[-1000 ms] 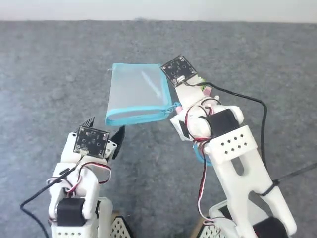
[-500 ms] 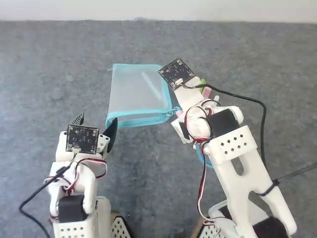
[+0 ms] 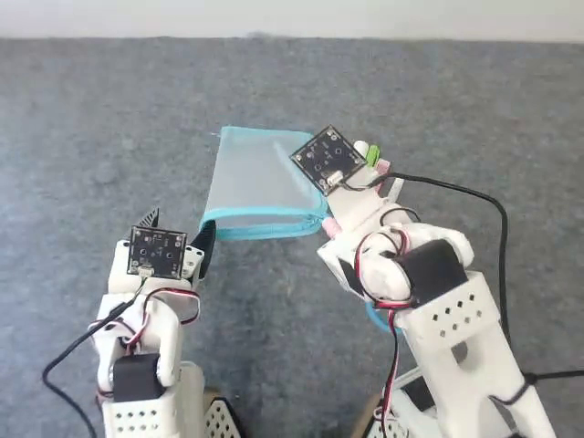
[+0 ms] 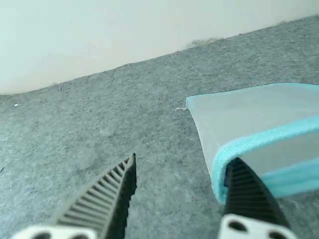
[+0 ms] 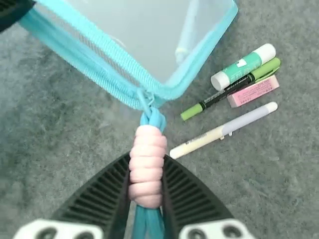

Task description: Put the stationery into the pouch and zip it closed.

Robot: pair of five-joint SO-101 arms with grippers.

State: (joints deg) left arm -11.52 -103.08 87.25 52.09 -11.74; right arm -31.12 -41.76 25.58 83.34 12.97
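Pouch (image 3: 260, 182) sits between my arms; I see the right gripper (image 5: 146, 163) clamped on its pink pull (image 5: 148, 144), the left gripper (image 4: 183, 167) open beside it.

Pouch (image 3: 260, 178) now further right

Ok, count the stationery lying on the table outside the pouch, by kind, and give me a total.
Glue stick: 1
Pens: 2, a green pen and a pale pen
Eraser: 1
Total: 4
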